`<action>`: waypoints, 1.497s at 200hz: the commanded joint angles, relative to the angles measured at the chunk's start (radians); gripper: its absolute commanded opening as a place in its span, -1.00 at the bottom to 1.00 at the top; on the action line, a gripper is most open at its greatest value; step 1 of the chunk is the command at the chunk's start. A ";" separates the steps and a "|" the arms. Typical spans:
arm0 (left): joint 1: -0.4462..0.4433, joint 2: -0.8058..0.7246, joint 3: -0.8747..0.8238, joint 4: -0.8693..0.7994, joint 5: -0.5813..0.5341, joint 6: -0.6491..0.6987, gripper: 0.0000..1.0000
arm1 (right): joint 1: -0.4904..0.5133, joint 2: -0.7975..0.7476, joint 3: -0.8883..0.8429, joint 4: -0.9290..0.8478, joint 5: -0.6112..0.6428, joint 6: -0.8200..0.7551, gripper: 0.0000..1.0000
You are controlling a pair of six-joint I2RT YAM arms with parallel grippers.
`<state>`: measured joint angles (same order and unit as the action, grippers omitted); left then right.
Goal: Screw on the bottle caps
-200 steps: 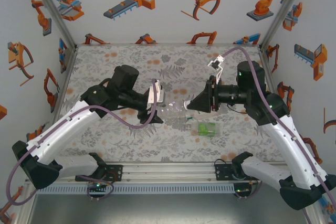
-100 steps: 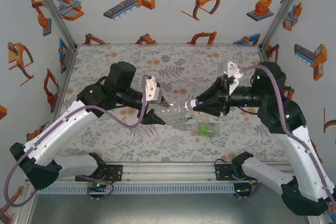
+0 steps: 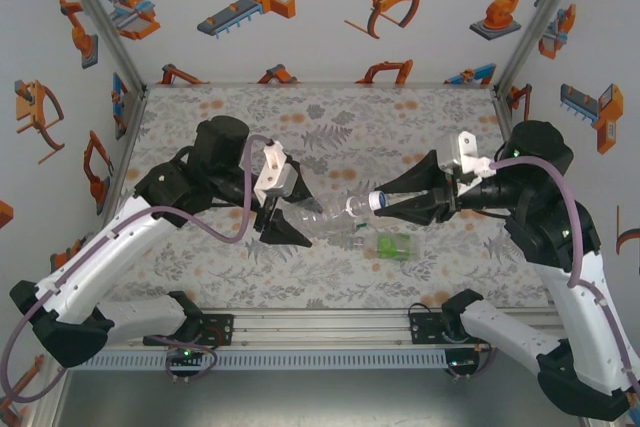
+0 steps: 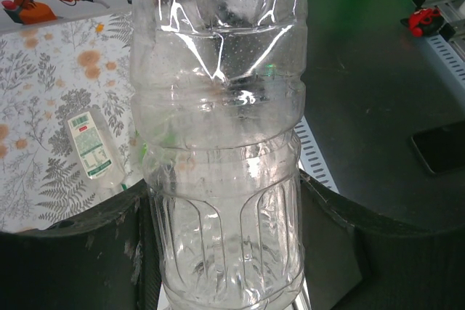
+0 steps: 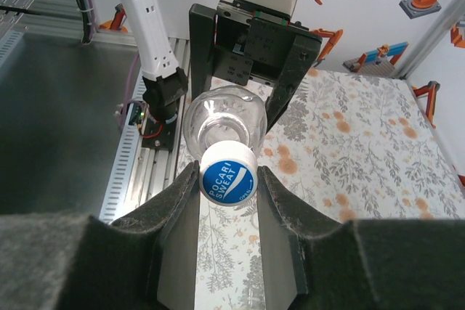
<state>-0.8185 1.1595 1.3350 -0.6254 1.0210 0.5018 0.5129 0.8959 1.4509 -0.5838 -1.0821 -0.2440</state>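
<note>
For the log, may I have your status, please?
Left tool shut on clear bottle. Right tool shut on blue cap at its mouth. Green bottle lies aside.

Legible markings, as I read them from the remote station:

1. Blue cap (image 5: 229, 183), gripped in the right hand (image 5: 227, 176), right wrist view. The top face carries the brand name "POCARI SWEAT" in white capitals on blue, set on two lines and slightly tilted. Finer print near the lower edge of the face is too small for me to read.

2. Labelled bottle (image 4: 91, 147), lying on the desk (image 4: 43, 107), left wrist view. Its white label shows a red mark at the upper end, a green band and rows of small print. I cannot resolve any of it.

3. Top external view: the blue cap (image 3: 375, 201) is too small for its lettering to be read.
</note>
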 commanded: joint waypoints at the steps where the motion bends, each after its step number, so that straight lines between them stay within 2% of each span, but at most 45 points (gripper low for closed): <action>1: 0.002 0.000 0.024 0.011 0.005 -0.017 -1.00 | 0.001 0.000 -0.014 0.055 -0.023 0.039 -1.00; 124: 0.002 0.031 0.043 0.013 0.007 -0.022 -1.00 | 0.034 0.037 -0.020 -0.013 -0.029 0.031 -1.00; 205: 0.003 0.065 0.068 -0.044 0.005 -0.021 -1.00 | 0.065 0.057 0.032 -0.155 0.042 -0.073 -1.00; 258: 0.004 0.085 0.085 -0.062 0.007 -0.041 -1.00 | 0.121 0.085 0.078 -0.292 0.130 -0.173 -1.00; 299: 0.004 0.120 0.121 -0.117 0.014 -0.040 -1.00 | 0.157 0.092 0.076 -0.329 0.159 -0.186 -1.00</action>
<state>-0.8185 1.2594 1.3975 -0.7605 1.0233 0.4877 0.6342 0.9771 1.5215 -0.8272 -0.9092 -0.4026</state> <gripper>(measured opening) 0.585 0.331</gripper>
